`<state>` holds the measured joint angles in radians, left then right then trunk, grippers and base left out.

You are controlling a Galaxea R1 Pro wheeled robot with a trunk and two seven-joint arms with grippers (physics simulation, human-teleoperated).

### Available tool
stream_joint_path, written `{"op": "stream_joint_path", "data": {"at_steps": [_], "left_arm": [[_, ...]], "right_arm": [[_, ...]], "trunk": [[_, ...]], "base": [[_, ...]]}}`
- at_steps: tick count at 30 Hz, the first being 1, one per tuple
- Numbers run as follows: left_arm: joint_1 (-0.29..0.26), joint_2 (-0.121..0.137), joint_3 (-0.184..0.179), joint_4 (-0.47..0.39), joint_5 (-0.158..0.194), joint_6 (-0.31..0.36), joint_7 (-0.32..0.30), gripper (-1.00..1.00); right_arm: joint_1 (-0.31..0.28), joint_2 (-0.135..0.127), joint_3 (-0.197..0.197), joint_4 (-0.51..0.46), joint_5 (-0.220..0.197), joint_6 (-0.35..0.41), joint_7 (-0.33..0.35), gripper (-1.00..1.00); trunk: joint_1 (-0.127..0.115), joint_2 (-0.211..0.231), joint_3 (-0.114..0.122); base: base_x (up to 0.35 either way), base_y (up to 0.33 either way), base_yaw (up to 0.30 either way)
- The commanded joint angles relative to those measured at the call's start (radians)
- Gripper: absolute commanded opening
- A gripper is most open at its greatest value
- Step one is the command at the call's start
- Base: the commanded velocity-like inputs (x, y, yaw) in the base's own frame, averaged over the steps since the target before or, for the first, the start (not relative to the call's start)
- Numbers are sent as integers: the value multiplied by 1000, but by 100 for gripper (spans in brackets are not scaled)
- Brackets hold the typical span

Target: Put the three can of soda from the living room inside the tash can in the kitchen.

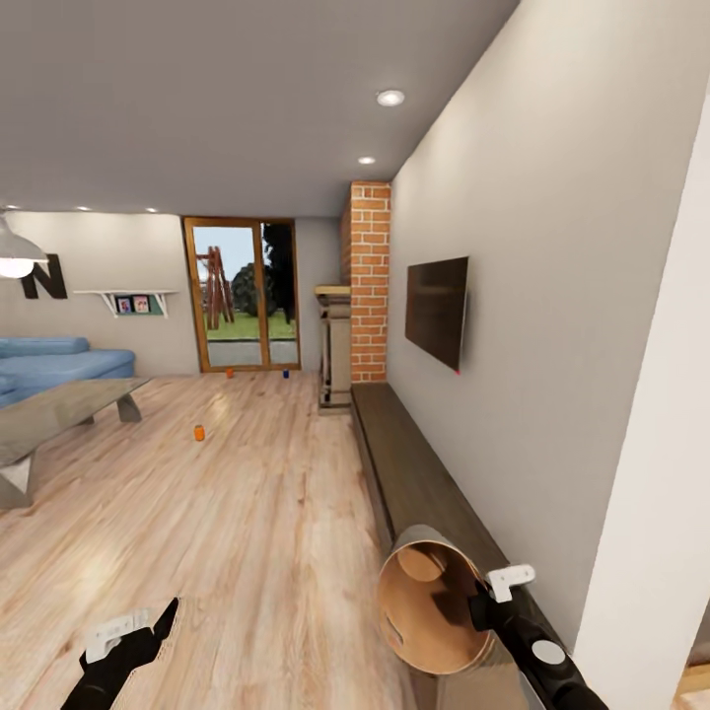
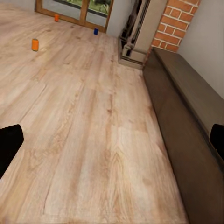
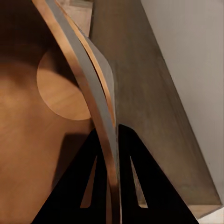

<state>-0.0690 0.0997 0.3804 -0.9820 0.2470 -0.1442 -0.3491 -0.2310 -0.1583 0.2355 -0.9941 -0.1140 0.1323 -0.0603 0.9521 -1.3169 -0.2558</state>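
Three cans of soda stand on the living room's wood floor far ahead: one orange can [image 1: 198,432] [image 2: 35,44] nearest, another orange can [image 1: 230,373] [image 2: 56,17] and a blue can [image 1: 286,374] [image 2: 95,31] by the glass doors. My right gripper [image 1: 481,603] [image 3: 114,156] is shut on the rim of the tash can [image 1: 434,602] [image 3: 95,100], a fingertip on either side of the wall. The can is tipped on its side, its tan inside facing me, above the low cabinet. My left gripper [image 1: 158,623] [image 2: 112,142] is open and holds nothing, low over the bare floor.
A long dark low cabinet [image 1: 414,473] runs along the right wall under the TV [image 1: 437,311]. Beyond stand the brick chimney [image 1: 370,281] and fireplace [image 1: 335,355]. A coffee table [image 1: 59,414] and blue sofa [image 1: 59,360] sit at the left. Open floor leads to the cans.
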Motion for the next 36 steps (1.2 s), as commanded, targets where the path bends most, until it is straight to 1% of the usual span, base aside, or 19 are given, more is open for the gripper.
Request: {"op": "stream_joint_path", "data": {"at_steps": [1, 21, 27, 36], "left_arm": [[0, 0, 0, 0, 0, 0, 0, 100], [0, 0, 0, 0, 0, 0, -1, 100], [0, 0, 0, 1, 0, 1, 0, 100], [0, 0, 0, 2, 0, 3, 1, 100]], "right_arm": [[-1, 0, -1, 0, 1, 0, 7, -100], [-1, 0, 0, 11, 1, -1, 7, -100], [-1, 0, 1, 11, 1, -1, 7, -100], [-1, 0, 0, 11, 1, -1, 7, -100]], "trunk": [[0, 0, 1], [0, 0, 22], [0, 0, 26], [0, 0, 29]], "base": [[200, 277, 196], [190, 280, 185], [205, 274, 81], [255, 240, 12]]}}
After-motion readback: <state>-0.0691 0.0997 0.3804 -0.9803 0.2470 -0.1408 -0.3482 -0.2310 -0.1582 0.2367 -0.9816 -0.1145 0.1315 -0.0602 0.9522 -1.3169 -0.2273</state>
